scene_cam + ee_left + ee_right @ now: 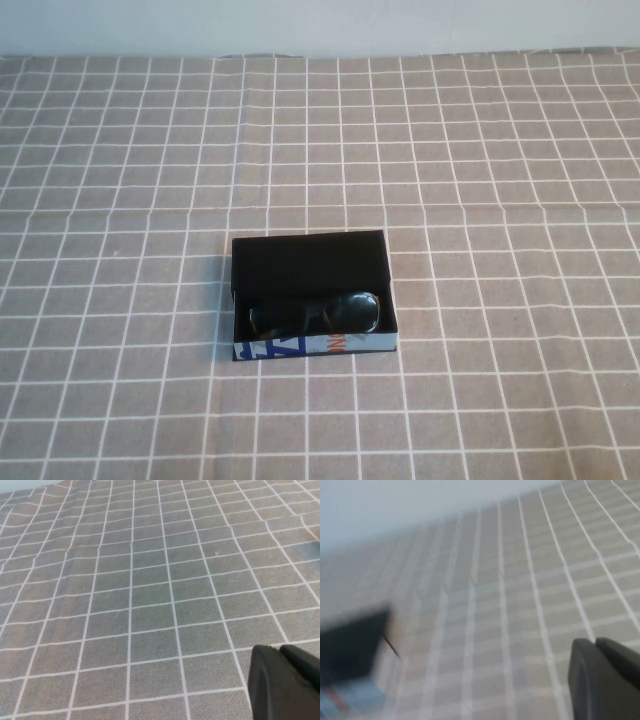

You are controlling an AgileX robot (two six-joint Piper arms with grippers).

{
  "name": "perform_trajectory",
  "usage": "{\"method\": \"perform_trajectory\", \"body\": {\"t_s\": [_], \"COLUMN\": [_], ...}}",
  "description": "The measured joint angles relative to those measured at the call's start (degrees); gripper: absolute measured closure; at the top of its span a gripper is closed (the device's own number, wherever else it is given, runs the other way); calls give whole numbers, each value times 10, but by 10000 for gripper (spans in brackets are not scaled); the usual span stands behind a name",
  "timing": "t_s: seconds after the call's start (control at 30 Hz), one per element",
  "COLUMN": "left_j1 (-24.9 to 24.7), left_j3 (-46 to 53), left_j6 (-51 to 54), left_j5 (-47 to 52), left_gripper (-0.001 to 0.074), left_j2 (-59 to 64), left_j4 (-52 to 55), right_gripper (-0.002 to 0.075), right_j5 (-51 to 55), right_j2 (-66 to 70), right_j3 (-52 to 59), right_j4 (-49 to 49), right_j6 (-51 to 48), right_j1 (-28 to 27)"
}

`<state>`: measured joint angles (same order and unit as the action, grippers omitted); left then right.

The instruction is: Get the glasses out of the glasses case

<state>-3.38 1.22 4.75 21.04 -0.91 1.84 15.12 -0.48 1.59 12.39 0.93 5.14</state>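
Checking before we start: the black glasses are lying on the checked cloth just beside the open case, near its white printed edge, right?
Not quite. The high view shows the glasses inside the open glasses case, near its white printed edge. Neither the left tool nor the right tool touches them.

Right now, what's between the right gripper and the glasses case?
Only bare checked tablecloth, per the right wrist view, separates right gripper from glasses case.

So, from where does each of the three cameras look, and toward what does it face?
High view: raised on the robot's side, angled down at the glasses case with the glasses; no arm shows.
Left wrist view: on the left arm, facing bare checked cloth; left claw in the corner.
Right wrist view: on the right arm, facing the case; right claw in the corner.
High and right wrist views share the case.
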Motion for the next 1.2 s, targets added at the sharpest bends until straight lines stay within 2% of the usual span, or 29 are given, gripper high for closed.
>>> {"method": "perform_trajectory", "body": {"t_s": [0.23,0.37,0.5,0.67,0.8,0.9,1.03,1.2], "left_j1": [0,0,0,0,0,0,0,0], "left_j3": [0,0,0,0,0,0,0,0], "left_j6": [0,0,0,0,0,0,0,0], "left_j5": [0,0,0,0,0,0,0,0], "left_gripper": [739,739,739,739,739,739,739,739], "left_j2": [0,0,0,0,0,0,0,0], "left_j4": [0,0,0,0,0,0,0,0], "right_gripper": [743,743,743,743,743,743,743,743], "right_j5": [-137,-167,-139,0,173,274,332,353], "right_j2": [0,0,0,83,222,338,473,630], "right_j3": [0,0,0,-67,-177,-260,-360,-470], "right_j4": [266,328,370,336,250,205,186,177], "right_j6": [0,0,0,0,0,-40,-119,-197], "right_j1": [0,0,0,0,0,0,0,15]}}
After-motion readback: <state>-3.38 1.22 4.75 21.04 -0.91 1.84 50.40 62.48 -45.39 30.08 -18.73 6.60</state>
